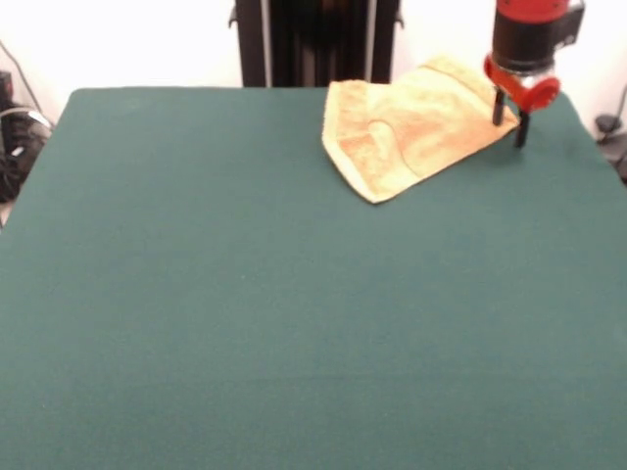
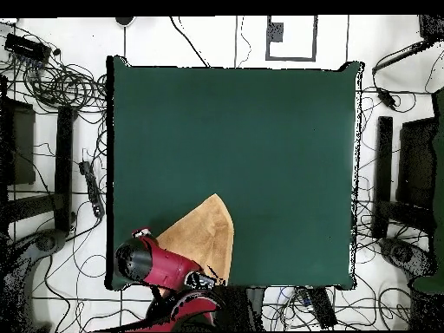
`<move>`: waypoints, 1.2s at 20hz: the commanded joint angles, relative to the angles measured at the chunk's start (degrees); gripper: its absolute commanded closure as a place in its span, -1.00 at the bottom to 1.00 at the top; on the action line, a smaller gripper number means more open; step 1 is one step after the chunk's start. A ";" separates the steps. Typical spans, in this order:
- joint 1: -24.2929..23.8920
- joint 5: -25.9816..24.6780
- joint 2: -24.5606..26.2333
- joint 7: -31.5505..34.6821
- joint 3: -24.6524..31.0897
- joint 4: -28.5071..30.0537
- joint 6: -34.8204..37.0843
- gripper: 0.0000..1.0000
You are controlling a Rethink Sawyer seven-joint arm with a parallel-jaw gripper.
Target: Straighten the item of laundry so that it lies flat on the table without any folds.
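Note:
The yellow-orange towel (image 1: 411, 127) lies at the far right of the dark green table (image 1: 245, 294), close to its far edge. It is rumpled, with a folded-over flap in the middle and a point towards the front. My gripper (image 1: 509, 121) comes down from above at the towel's right corner. Its two dark fingers (image 1: 521, 130) stand apart, on either side of that corner. In the overhead view the towel (image 2: 204, 238) lies near the table's (image 2: 234, 130) bottom left corner, and my red arm (image 2: 147, 263) covers its left end and hides the fingertips.
The robot's dark pedestal (image 1: 313, 44) stands just behind the table's far edge. The table's right edge (image 1: 588, 127) is close to the gripper. Cables (image 2: 61, 87) and dark stands (image 2: 65, 165) surround the table on the floor.

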 commanded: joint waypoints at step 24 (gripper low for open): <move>1.61 0.74 8.72 14.66 6.62 2.89 -6.30 -1.00</move>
